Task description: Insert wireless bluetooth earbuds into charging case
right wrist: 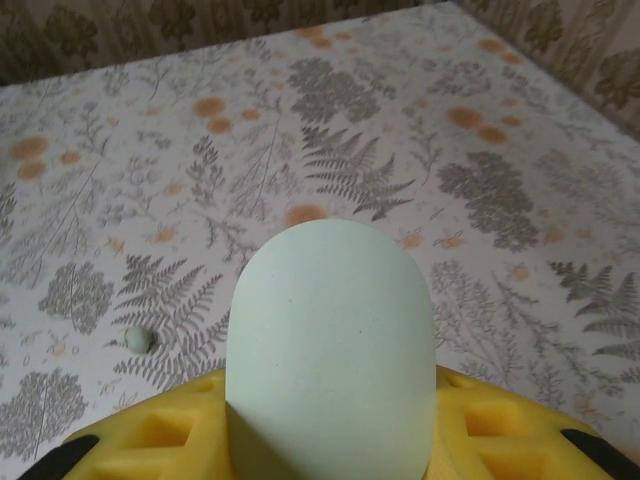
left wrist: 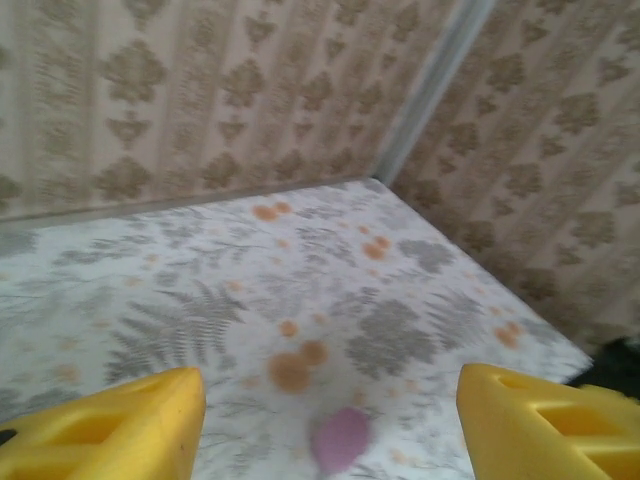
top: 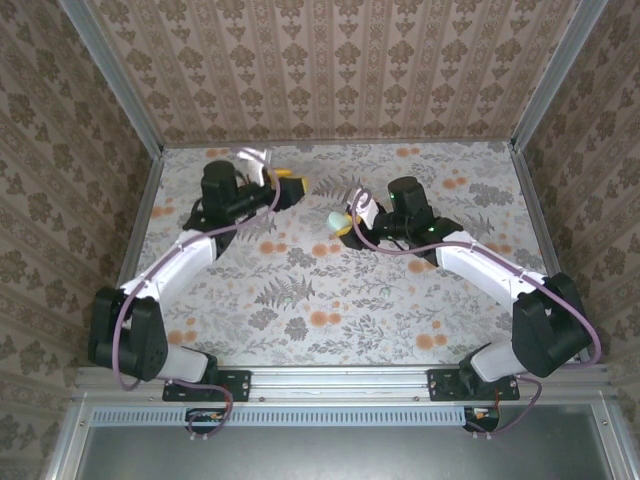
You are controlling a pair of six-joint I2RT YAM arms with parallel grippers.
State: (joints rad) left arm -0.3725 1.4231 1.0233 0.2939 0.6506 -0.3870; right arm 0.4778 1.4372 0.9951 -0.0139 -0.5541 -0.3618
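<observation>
Two hands facing inward, right hand [top: 349,218] clamping mint case [right wrist: 330,340], left hand [left wrist: 330,400] spread

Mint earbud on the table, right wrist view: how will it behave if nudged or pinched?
The mint earbud looks round, so a nudge would probably roll it across the table. It is tiny beside the mint case, so likely light and apt to slip from a pinch.

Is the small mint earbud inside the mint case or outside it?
Outside: the mint earbud lies on the table, apart from the mint case.
</observation>
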